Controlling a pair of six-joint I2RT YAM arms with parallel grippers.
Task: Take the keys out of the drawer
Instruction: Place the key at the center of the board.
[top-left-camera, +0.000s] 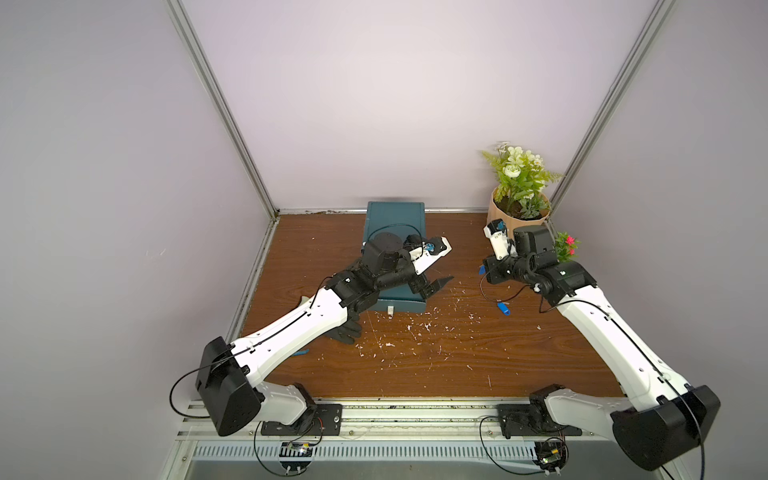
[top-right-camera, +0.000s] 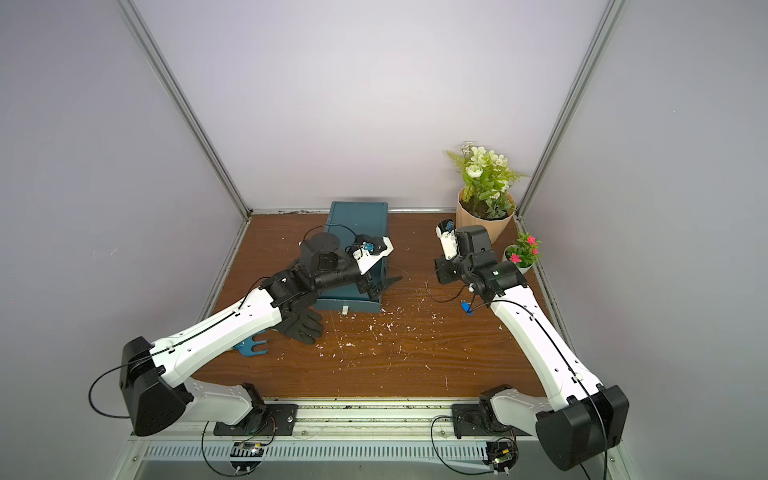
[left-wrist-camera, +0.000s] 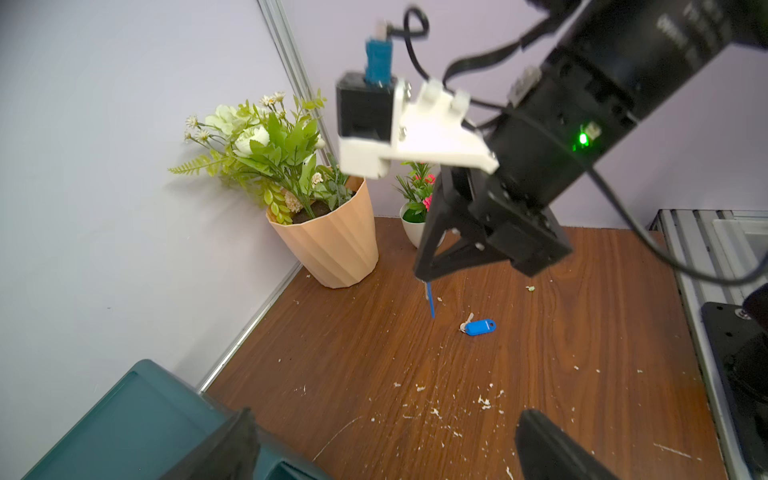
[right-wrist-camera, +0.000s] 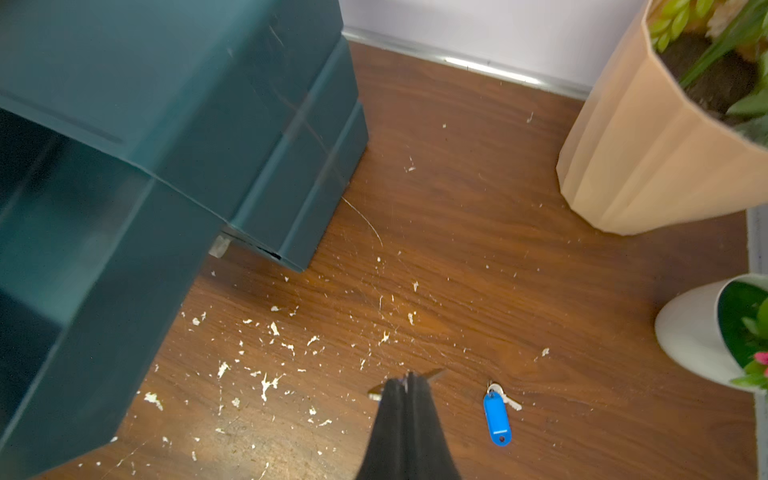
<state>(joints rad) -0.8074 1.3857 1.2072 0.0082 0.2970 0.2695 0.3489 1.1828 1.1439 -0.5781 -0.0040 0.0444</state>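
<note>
right gripper (right-wrist-camera: 406, 380), clamped on a dangling key (left-wrist-camera: 430, 303), hangs over the table (right-wrist-camera: 478, 208); we advise lowering beside the loose key (right-wrist-camera: 496, 417) before release. left gripper (top-left-camera: 432, 286) stands open.

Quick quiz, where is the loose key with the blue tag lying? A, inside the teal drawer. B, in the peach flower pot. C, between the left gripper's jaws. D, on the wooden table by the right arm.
D: the blue-tagged key lies flat on the wooden table beside the right gripper, outside the teal drawer unit.
</note>
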